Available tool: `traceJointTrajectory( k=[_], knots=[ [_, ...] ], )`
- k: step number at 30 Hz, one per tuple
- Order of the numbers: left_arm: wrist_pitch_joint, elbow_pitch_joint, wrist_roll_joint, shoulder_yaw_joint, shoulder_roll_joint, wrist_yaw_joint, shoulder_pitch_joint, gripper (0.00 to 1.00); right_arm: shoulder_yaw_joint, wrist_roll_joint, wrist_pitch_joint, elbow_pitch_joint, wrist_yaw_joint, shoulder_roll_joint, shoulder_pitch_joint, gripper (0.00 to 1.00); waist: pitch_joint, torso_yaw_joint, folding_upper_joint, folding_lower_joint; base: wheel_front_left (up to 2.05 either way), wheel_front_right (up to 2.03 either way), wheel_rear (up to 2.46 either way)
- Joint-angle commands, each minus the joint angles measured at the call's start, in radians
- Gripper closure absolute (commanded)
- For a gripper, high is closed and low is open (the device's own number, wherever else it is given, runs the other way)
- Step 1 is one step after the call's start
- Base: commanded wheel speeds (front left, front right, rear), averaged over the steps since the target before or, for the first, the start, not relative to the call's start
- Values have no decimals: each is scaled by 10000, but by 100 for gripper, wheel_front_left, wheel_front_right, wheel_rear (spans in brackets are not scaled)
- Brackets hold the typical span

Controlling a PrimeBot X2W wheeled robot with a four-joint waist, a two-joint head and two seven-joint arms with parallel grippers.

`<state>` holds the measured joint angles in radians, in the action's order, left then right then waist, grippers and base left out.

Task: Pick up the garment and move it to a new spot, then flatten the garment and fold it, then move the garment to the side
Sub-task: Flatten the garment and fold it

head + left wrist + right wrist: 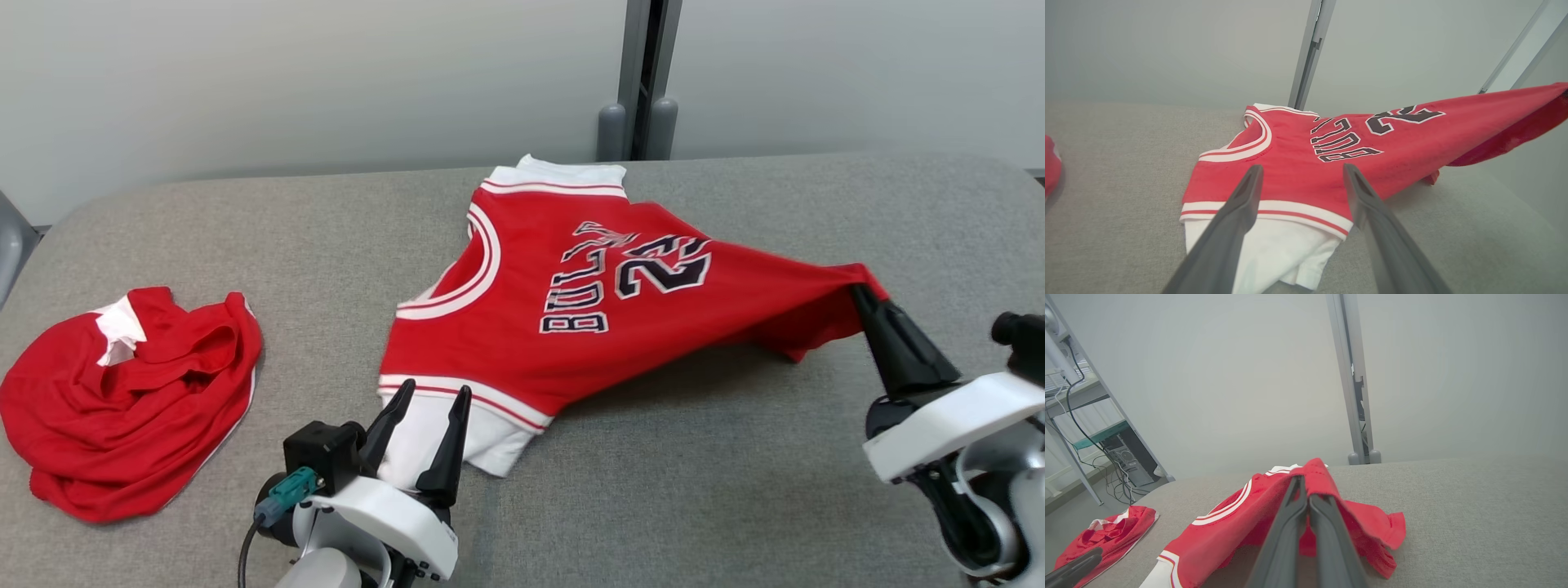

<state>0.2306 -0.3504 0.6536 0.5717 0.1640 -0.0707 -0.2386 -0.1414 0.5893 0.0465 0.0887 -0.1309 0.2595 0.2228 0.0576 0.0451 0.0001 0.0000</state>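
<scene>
Red jersey (571,327): one corner raised, remainder on the grey padded table (735,457).
A crumpled red garment (122,400) is noted well left of the left gripper (435,388), whose fingers (451,441) are spread wide and empty over the jersey's near white sleeve (490,437); contact cannot be confirmed. Ahead of those fingers the jersey is laid out with its lettering upward. Its far-right corner is pinched in the closed right gripper (861,292) and held off the surface.

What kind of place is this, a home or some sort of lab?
Most likely a lab or test workspace: a grey fabric-covered table holding a red jersey, plain partition panels joined by a metal post, and a computer tower with loose cables.
</scene>
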Motion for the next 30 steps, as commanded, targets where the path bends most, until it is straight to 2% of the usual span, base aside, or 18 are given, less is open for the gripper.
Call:
traceJointTrajectory(
  k=[1, 5, 7, 9, 11, 15, 17, 23, 24, 25, 26, 27, 28, 30],
  knots=[
    [37, 13, 49, -3, 36, -6, 75, 0, 240, -131, 289, -372, 3, -6, -178, 100, -72, 32, -1, 0, 0, 0, 0],
    [39, 5, 55, 42, 68, 31, 171, 0, 816, -426, 1402, -1345, 3, -238, -467, 100, -154, 207, -1, 0, 0, 0, 0],
    [14, 2, 52, 85, 66, 49, 172, 0, 889, -896, 1982, -1377, 3, -20, -443, 100, -124, 342, -1, 0, 0, 0, 0],
    [-21, 32, 27, 125, 56, 49, 99, 0, 807, -837, 2378, -1238, 2, -93, -199, 100, -55, 497, -1, 0, 0, 0, 0],
    [-53, 46, -5, 147, 80, 49, -14, 0, 675, -1054, 2559, -967, 3, 232, 201, 100, 54, 684, -1, 0, 0, 0, 0],
    [-79, 103, -37, 207, 35, 75, -199, 0, 409, -1090, 2414, -217, 2, 415, 956, 100, 293, 973, -1, 0, 0, 0, 0],
    [-110, 98, -63, 247, 9, 80, -313, 0, 319, -1189, 1947, 932, 5, 597, 2017, 100, 587, 1264, -1, 0, 0, 0, 0],
    [-76, 35, -102, 309, -72, 141, -586, 0, 164, -1823, 1283, 4204, 3, 850, 3618, 100, 1099, 1848, -1, 0, 0, 0, 0],
    [-53, 21, -89, 296, -87, 153, -627, 0, 138, -1940, 1187, 4724, 3, 862, 3788, 96, 1159, 1912, -1, 0, 0, 0, 0],
    [-33, 12, -78, 291, -112, 167, -660, 0, 113, -1989, 1056, 5199, 3, 846, 3949, 64, 1220, 1966, -1, 0, 0, 0, 0],
    [-14, -5, -73, 298, -128, 188, -681, 0, 203, -2051, 909, 5718, 3, 829, 4121, 9, 1275, 2005, -1, 0, 0, 0, 0],
    [-13, -25, -72, 295, -134, 189, -701, 0, 254, -2145, 729, 6147, 5, 816, 4284, 0, 1325, 2032, -1, 0, 0, 0, 0],
    [21, -70, -78, 284, -147, 217, -757, 0, 411, -2304, 324, 7014, 3, 661, 4544, 0, 1395, 2047, -1, 0, 0, 0, 0],
    [62, -121, -83, 274, -176, 226, -788, 0, 376, -2555, 115, 7755, 3, 530, 4721, 0, 1432, 2023, -1, 0, 0, 0, 0]
  ],
)
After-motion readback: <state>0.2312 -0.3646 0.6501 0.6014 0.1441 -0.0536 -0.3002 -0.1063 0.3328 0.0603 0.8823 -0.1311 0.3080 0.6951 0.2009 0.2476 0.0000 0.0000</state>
